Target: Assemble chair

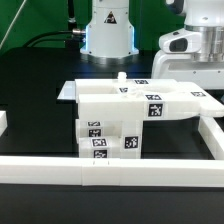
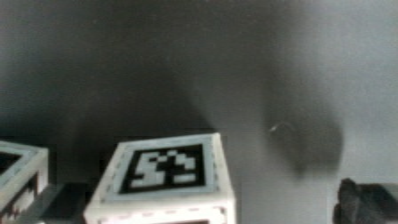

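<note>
On the black table [image 1: 40,110], the white blocky plastic chair [image 1: 125,112], marked with small black-and-white square tags, stands as one joined body: a flat slab on top and stacked tagged blocks beneath. Loose tagged blocks stand apart from the chair, so assembly appears unfinished. Which joints are not yet seated cannot be told. The robot's white two-finger gripper [image 2: 215,193] hangs low at the chair's end toward the exterior view's right, jaws spread and holding nothing. One loose white tagged block sits between the fingertips, unpinched.
</note>
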`<state>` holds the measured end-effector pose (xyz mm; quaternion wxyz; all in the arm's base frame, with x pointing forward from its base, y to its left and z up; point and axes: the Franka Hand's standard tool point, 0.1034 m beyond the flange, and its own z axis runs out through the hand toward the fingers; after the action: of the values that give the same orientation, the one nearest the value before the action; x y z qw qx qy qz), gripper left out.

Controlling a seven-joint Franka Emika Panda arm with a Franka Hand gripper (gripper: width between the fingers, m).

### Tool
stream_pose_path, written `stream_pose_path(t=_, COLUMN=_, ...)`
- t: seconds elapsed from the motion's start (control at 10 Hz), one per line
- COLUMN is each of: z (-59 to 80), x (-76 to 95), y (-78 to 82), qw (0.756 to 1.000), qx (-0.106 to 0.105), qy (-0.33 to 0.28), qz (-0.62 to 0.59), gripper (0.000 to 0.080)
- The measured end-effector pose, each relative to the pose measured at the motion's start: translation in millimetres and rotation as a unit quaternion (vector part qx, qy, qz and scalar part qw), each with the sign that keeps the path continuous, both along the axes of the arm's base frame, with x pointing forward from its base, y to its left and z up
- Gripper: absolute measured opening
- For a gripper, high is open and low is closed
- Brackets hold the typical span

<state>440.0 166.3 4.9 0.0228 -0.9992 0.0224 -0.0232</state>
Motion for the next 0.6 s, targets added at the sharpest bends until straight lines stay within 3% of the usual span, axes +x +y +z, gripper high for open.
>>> stream_pose_path(t=0.1, z=-0.5, x=-0.3, y=-1.9, qw=1.0, qx=-0.001, qy=0.001, qz=-0.001, gripper=0.045)
stream_pose_path(t=0.2, z=-1.5, x=-1.7, y=-4.8, qw=1.0, qx=-0.002, qy=0.002, qz=0.0, gripper=0.045)
stream_pose_path(t=0.3, z=-1.5, x=-1.9, y=-8.3, qw=1.0, qx=-0.003, qy=0.002, qz=0.0, gripper=0.0261)
stream_pose_path(t=0.6, z=3.8, x=0.7, y=-12.1, qw=1.0, qx=0.0, qy=0.006, qz=-0.008, gripper=0.0265)
